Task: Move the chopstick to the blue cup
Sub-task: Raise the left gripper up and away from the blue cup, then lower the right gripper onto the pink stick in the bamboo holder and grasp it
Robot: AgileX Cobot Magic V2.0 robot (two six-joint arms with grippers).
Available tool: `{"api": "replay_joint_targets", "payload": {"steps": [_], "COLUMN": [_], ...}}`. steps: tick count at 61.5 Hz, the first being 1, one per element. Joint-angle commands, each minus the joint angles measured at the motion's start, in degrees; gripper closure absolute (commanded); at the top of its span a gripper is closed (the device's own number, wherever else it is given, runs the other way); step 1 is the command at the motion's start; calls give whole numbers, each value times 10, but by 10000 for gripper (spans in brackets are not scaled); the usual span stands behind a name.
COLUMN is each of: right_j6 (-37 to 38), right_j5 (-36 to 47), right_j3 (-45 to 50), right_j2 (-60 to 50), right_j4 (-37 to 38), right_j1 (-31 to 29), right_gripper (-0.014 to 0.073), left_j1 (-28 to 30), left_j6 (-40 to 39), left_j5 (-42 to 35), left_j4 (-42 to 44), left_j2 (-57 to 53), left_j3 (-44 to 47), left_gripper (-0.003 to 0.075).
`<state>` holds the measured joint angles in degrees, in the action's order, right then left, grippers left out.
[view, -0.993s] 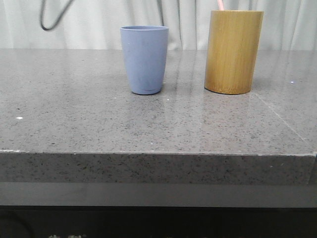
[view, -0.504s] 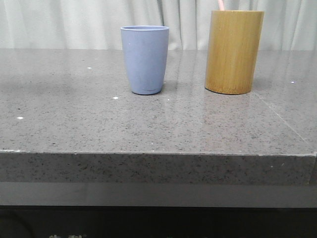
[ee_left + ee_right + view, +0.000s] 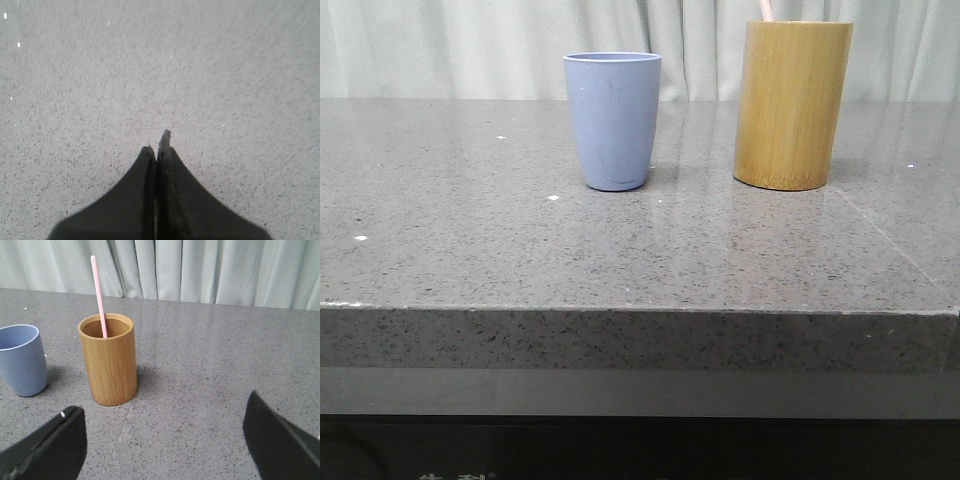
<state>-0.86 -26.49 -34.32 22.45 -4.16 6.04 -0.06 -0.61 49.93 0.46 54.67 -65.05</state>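
- You are at the outset: the chopstick (image 3: 99, 295) stands in the bamboo holder (image 3: 108, 359), upper left of the right wrist view, the blue cup (image 3: 22, 360) beside it.
- Your right gripper (image 3: 165, 440) is spread wide; the left gripper (image 3: 159, 155) is pressed together over the bare table (image 3: 240, 75).
- Next you would likely bring the right gripper to the stick's exposed top and pinch it.

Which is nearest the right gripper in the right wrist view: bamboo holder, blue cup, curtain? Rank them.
1. bamboo holder, ahead of the open fingers, with the chopstick in it.
2. blue cup, beside the holder, further out.
3. curtain, behind the table.
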Motion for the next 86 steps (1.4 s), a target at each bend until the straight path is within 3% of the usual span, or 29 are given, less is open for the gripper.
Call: {"api": "replay_joint_targets", "payload": {"steps": [1, 13, 33, 50, 86], "right_j6": [-4, -4, -4, -4, -4], "right_j5": [41, 41, 46, 59, 62], "right_j3": [-19, -19, -19, -93, -438], "right_j2": [8, 8, 18, 152, 531], "right_j4": [3, 3, 3, -13, -31], "right_j1": [-2, -2, -2, 3, 100], "right_gripper": [-48, -48, -48, -48, -9], "left_j1": [0, 0, 0, 0, 0], "left_j6": [-5, -5, -5, -5, -5], "left_j5": [-107, -223, -273, -273, -273], "left_j4": [-9, -9, -5, -5, -5], "left_j2": [-74, -230, -396, -408, -408], "left_j3": [58, 217, 382, 389, 389], "left_gripper": [739, 739, 739, 739, 739]}}
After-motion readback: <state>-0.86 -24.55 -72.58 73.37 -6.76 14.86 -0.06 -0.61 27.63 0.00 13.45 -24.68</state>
